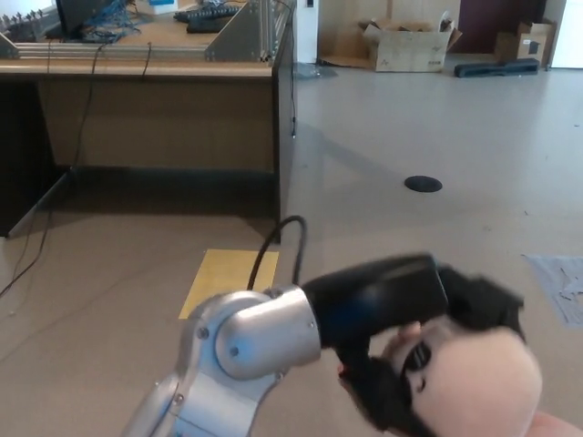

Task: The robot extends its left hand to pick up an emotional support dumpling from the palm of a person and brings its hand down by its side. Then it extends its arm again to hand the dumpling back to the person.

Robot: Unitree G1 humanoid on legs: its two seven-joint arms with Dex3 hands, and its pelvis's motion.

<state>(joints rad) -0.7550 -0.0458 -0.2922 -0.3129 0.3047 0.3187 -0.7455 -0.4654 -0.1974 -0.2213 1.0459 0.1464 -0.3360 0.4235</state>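
The emotional support dumpling (487, 382), a pale round plush with a small dark face, sits at the bottom right of the head view. A sliver of a person's palm (557, 425) shows under its right edge. My left arm reaches in from the lower left, silver at the elbow and black at the forearm. My left hand (428, 350) is against the dumpling's left side, with black fingers (378, 393) curled around it from above and below. The hand appears shut on the dumpling. My right hand is out of sight.
A wooden desk (155, 68) with cables and an aluminium frame stands at the upper left. A yellow patch (228, 278) and a black floor disc (423, 184) lie on the beige floor. Cardboard boxes (410, 45) stand at the far wall.
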